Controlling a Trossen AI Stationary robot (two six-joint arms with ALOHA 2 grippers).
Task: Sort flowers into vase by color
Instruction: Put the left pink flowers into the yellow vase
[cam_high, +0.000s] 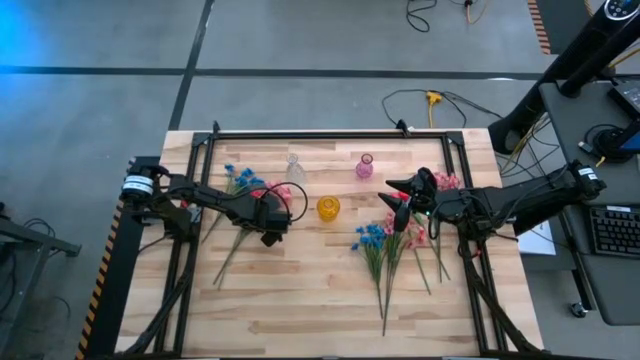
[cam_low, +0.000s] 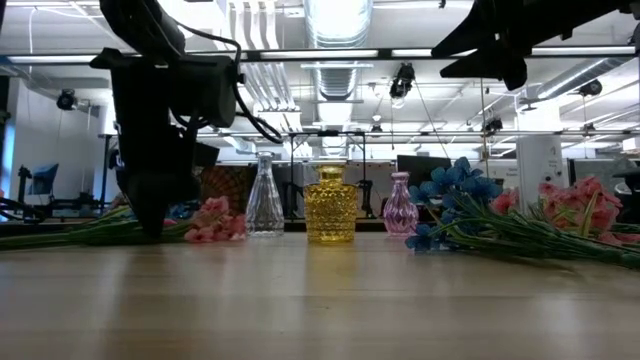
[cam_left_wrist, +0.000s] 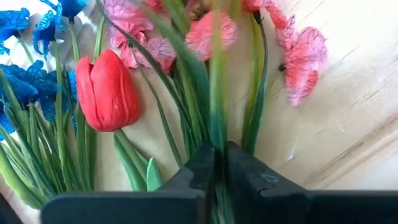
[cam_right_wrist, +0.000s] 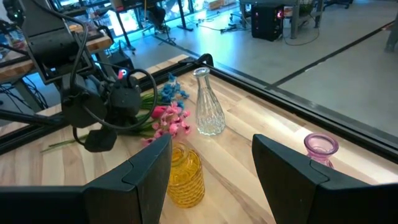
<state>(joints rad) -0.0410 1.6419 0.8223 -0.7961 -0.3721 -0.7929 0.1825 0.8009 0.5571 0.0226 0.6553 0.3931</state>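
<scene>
Dark, blunt fingers (cam_left_wrist: 245, 177) of the left gripper (cam_left_wrist: 216, 168) are pinched together on a thin green stem (cam_left_wrist: 216, 93), no gap showing around it, and just beyond their tips lies a glossy red tulip bud (cam_left_wrist: 107, 90), smooth and egg-shaped, beside papery veined pink blossoms (cam_left_wrist: 305, 59) and frilly blue clusters (cam_left_wrist: 18, 87), all flat on pale grained wood. Seen from overhead, that left gripper (cam_high: 270, 214) sits low over the left bunch of flowers (cam_high: 240, 186), whose long stems fan out across the plank table (cam_high: 300, 300). Between the two grippers stands a squat amber vase (cam_high: 328, 208) with a knobbly, faceted surface; a tall clear vase (cam_high: 294, 169) with a slim neck and a small pink glass vase (cam_high: 365, 166) stand farther back. Over on the other side, the right gripper (cam_high: 400, 195) hovers above the table, its two broad fingers (cam_right_wrist: 292, 171) spread wide with nothing between them, the amber vase (cam_right_wrist: 185, 177) showing just past them. Close under the right arm sprawls the second bunch (cam_high: 395, 245): blue clusters, pink sprays and red buds on wiry green stems, lying on the wood.
</scene>
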